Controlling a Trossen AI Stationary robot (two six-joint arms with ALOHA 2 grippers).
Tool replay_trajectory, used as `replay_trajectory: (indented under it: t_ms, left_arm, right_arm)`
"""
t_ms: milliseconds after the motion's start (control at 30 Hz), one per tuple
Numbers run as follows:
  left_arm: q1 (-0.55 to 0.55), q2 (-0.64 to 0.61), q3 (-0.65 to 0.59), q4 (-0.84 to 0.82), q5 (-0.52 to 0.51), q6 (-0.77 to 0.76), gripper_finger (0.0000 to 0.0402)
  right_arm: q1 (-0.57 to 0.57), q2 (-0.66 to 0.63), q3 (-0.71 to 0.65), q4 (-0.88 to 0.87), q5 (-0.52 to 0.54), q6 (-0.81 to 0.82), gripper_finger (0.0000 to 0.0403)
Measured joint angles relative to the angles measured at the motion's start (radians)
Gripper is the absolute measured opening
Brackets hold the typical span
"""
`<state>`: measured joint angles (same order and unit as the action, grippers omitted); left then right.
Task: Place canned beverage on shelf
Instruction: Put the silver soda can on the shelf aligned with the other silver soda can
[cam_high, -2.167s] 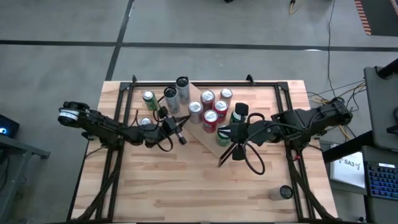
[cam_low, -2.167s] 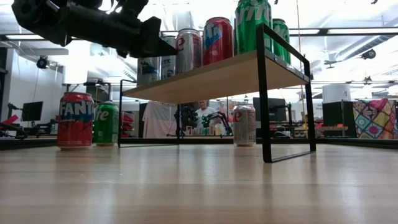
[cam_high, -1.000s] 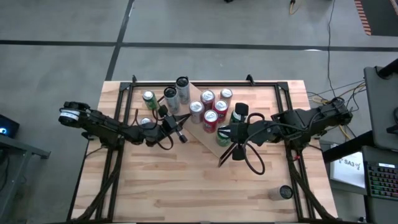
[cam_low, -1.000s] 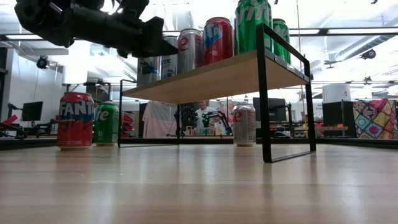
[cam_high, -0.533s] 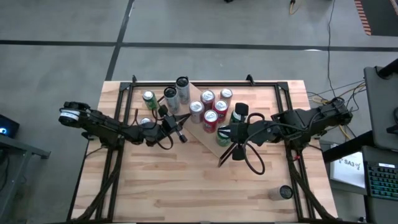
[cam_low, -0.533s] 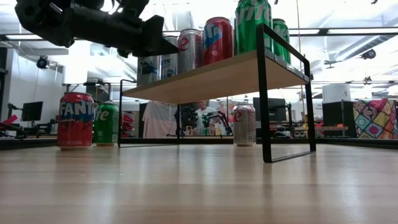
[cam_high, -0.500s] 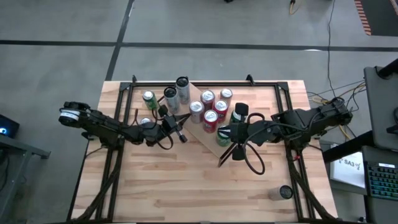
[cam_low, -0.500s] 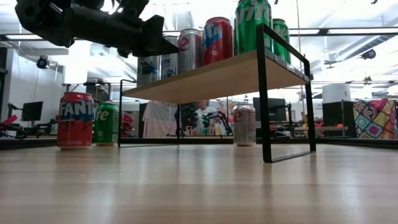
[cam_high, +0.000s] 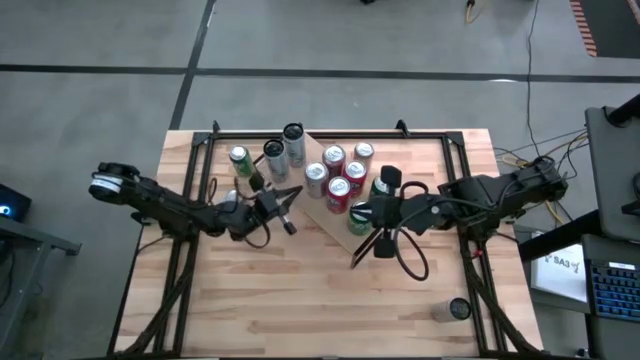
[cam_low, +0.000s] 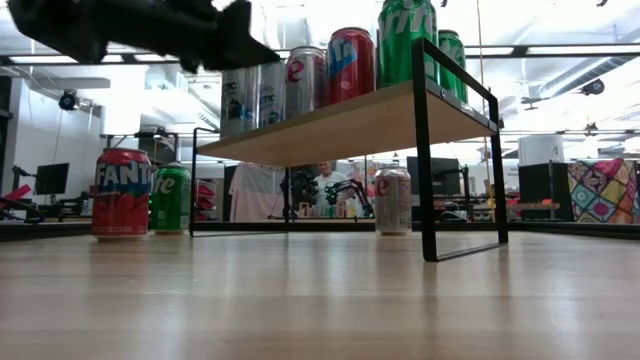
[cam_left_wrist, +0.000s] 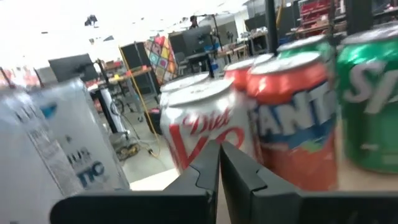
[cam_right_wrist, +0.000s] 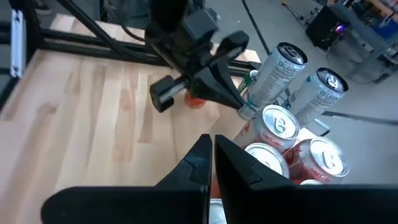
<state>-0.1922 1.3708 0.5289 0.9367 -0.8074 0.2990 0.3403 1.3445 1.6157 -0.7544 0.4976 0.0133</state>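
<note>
The shelf (cam_high: 328, 232), a light-wood board on black end frames (cam_low: 424, 150), stands mid-table and carries several cans. Among them are a Diet Coke can (cam_left_wrist: 202, 127), a red Fanta can (cam_left_wrist: 292, 118), green Sprite cans (cam_low: 407, 40) and two tall silver cans (cam_right_wrist: 278, 70) at its left end. My left gripper (cam_high: 292, 192) is shut on nothing. It floats level at can height just left of the shelf, pointing at the cans (cam_left_wrist: 219, 152). My right gripper (cam_right_wrist: 210, 146), also shut on nothing, hovers above the shelf's near right end (cam_high: 362, 212).
On the table left of the shelf stand a red Fanta can (cam_low: 122, 192) and a green can (cam_low: 170, 198). Another silver can (cam_low: 392, 200) shows low beyond the shelf. A small grey cylinder (cam_high: 455, 310) sits near the table's front right corner. Black rails (cam_high: 330, 133) frame the table.
My left gripper has risen a little beside the shelf's left end, staying shut and level. The cans and the shelf have kept still.
</note>
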Motion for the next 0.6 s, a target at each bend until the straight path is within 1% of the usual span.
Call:
replay_trajectory:
  t_ms: [100, 300, 367, 500, 567, 600]
  left_arm:
    - [-0.065, -0.037, 0.000, 0.004, -0.033, 0.067, 0.0000]
    - [-0.196, -0.128, 0.000, 0.008, -0.049, 0.216, 0.0000]
    - [-0.226, -0.167, 0.000, 0.014, -0.057, 0.268, 0.0000]
    - [-0.261, -0.246, 0.000, 0.014, -0.057, 0.337, 0.0000]
    - [-0.271, -0.278, 0.000, 0.014, -0.057, 0.365, 0.0000]
    - [-0.273, -0.291, 0.000, 0.014, -0.057, 0.373, 0.0000]
  right_arm:
    - [0.009, -0.004, 0.000, 0.000, -0.001, 0.051, 0.0009]
    - [0.037, -0.006, 0.000, 0.000, -0.021, 0.173, 0.0009]
    - [0.039, -0.006, 0.000, 0.002, -0.080, 0.235, 0.0009]
    - [0.039, 0.012, 0.000, 0.035, -0.250, 0.361, 0.0009]
    - [0.039, 0.025, 0.000, 0.035, -0.294, 0.415, 0.0009]
    - [0.039, 0.035, 0.000, 0.026, -0.297, 0.446, 0.0009]
